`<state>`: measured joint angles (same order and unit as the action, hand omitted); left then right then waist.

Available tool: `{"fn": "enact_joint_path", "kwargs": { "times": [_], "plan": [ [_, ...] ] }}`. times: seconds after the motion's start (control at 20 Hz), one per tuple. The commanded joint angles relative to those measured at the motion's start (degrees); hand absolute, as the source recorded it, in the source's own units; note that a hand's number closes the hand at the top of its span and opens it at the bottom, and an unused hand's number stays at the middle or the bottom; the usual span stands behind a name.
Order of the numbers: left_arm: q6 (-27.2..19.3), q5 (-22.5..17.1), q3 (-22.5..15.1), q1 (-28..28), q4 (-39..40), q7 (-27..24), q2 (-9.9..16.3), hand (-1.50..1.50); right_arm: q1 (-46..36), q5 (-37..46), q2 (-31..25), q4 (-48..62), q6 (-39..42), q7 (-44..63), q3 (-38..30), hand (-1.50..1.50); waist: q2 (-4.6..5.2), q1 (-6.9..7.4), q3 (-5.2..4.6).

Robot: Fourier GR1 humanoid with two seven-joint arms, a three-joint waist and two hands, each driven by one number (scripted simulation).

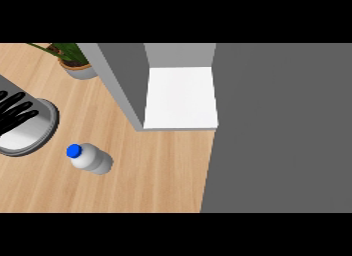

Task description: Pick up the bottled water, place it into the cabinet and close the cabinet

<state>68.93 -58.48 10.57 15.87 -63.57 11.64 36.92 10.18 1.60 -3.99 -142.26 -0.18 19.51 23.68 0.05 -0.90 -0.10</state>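
Bottled water [91, 158] standing alone on the wooden table [157, 170], untouched by any hand.

Blue cap on a whitish body, down and to the right of the left hand [9, 114], apart from it with bare wood between. Left hand at the view's left edge, black fingers [16, 106] spread and fairly straight, holding nothing, lying across a grey cylinder [27, 132] with a pale round top. Right hand nowhere in sight. Up and to the right of the bottle, an open cabinet [180, 95] with a white shelf floor and grey walls, its near edge close to the bottle but not touching. Potted plant [74, 62] at the top, just left of the cabinet wall. Dark grey open cabinet door filling the view's right side.
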Motion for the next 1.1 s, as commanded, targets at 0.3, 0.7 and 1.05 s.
{"fn": "enact_joint_path", "kwargs": {
  "times": [0.3, 0.7, 1.05],
  "plan": [
    [8.9, 21.4, 7.3, 1.6, 4.7, -3.5, -10.8, -1.50, 2.6, 4.3, -1.8, -6.5, -1.4, 1.2, 4.0, -1.50, -0.02, -0.54, -0.05],
    [8.3, 39.5, 11.7, 6.2, 10.4, -9.3, -17.2, -1.50, -2.6, 3.6, -1.9, -3.6, -3.1, 3.8, 1.7, -1.50, 0.52, -1.16, -0.23],
    [8.9, 47.5, 12.2, 2.5, 9.7, -17.4, -19.1, -1.50, -1.7, 4.3, -3.2, -5.4, -4.2, 3.6, 3.5, -1.50, 0.38, -1.47, -0.29]
  ]
}}
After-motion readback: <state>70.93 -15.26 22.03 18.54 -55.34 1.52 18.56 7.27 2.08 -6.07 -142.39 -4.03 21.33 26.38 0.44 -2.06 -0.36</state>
